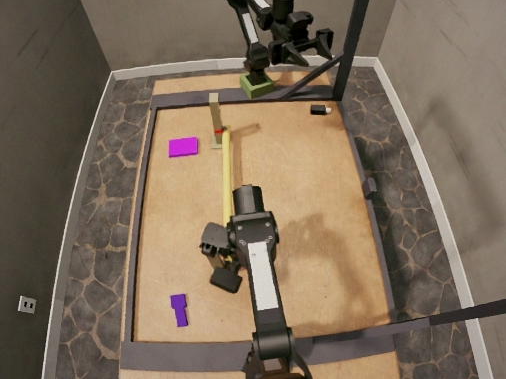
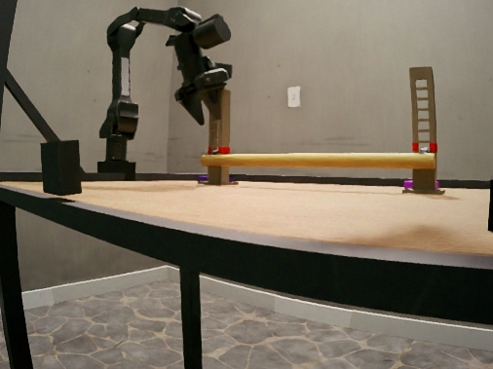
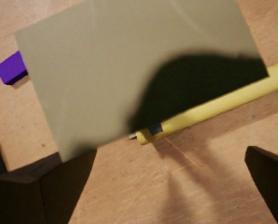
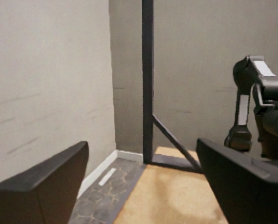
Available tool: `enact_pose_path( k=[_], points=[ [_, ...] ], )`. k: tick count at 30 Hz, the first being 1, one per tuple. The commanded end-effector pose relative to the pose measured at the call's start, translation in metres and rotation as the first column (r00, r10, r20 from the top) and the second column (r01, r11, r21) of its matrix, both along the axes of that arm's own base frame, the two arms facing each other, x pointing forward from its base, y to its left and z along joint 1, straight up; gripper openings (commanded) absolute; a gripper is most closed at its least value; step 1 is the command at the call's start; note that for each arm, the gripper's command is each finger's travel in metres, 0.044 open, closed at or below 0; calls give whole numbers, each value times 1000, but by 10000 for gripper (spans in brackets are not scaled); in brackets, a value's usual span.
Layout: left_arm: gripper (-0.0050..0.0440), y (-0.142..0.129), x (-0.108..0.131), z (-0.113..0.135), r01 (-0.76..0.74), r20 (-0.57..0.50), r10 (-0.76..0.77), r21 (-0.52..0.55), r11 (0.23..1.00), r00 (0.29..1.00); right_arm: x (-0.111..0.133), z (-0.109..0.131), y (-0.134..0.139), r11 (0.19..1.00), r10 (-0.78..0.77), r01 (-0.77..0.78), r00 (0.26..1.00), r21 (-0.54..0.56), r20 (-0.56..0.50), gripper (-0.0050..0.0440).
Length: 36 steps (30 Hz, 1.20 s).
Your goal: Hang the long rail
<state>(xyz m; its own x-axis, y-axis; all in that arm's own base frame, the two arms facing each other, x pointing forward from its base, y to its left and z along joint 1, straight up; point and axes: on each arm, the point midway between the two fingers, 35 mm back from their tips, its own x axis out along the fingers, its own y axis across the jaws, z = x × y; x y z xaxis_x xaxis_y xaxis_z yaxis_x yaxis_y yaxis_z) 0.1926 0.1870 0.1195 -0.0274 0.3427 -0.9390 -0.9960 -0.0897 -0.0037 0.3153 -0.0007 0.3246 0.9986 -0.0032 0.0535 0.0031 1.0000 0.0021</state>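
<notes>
The long yellow rail [image 1: 226, 173] [image 2: 317, 160] [image 3: 220, 109] runs level between the two posts, just below their red marks. At the far post [image 1: 215, 113] [image 2: 432, 91], a small hook shows at the red mark's height; its seating depth is unclear. At the near post [image 2: 226, 120] [image 3: 125, 50], a dark hook [image 3: 156, 128] shows by the rail's end, its slot hidden. My left gripper [image 2: 208, 117] [image 3: 169, 148] is open, close around or beside this post's upper part, above the rail; contact is unclear. My right gripper [image 1: 318, 61] [image 4: 143, 146] is open and empty, raised away from the rail.
A magenta block [image 1: 183, 146] [image 2: 408, 184] lies beside the far post. A purple piece [image 1: 179, 309] [image 3: 13, 68] lies near the near post. A small black object [image 1: 318, 109] lies at the far right corner. A dark frame upright [image 1: 352, 38] [image 4: 147, 75] stands near my right gripper.
</notes>
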Motion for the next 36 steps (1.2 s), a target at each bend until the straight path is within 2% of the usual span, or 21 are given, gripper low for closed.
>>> enact_pose_path(
  k=[1, 6, 11, 15, 20, 22, 29, 36],
  points=[
    [440, -2, -1, 3, 8, 8, -8, 7, 1000, 1000, -1, 0, 2, 1000, 7, -7, 1000, -5, 3, 334],
    [440, -6, 12, 12, 53, 44, -55, 36, 998, 998, -1, 6, 1, 1000, 3, -3, 1000, -2, 15, 334],
    [440, -29, 45, 24, 225, 141, -238, 102, 969, 961, -1, 6, 1, 1000, 3, -3, 1000, -2, 15, 334],
    [440, -46, 74, 40, 387, 228, -429, 207, 898, 874, -1, 6, 1, 1000, 3, -3, 1000, -2, 15, 334],
    [440, -64, 99, 61, 524, 278, -620, 351, 776, 733, -1, 6, 1, 1000, 3, -3, 1000, -2, 15, 334],
    [440, -64, 99, 61, 524, 278, -620, 351, 776, 733, -1, 6, 1, 1000, 3, -3, 1000, -2, 15, 334],
    [440, -96, 125, 99, 613, 265, -838, 584, 533, 477, -1, 6, 1, 1000, 3, -3, 1000, -2, 15, 334],
    [440, -132, 134, 139, 569, 160, -959, 777, 269, 235, -1, 6, 1, 1000, 3, -3, 1000, -2, 15, 334]
  ],
)
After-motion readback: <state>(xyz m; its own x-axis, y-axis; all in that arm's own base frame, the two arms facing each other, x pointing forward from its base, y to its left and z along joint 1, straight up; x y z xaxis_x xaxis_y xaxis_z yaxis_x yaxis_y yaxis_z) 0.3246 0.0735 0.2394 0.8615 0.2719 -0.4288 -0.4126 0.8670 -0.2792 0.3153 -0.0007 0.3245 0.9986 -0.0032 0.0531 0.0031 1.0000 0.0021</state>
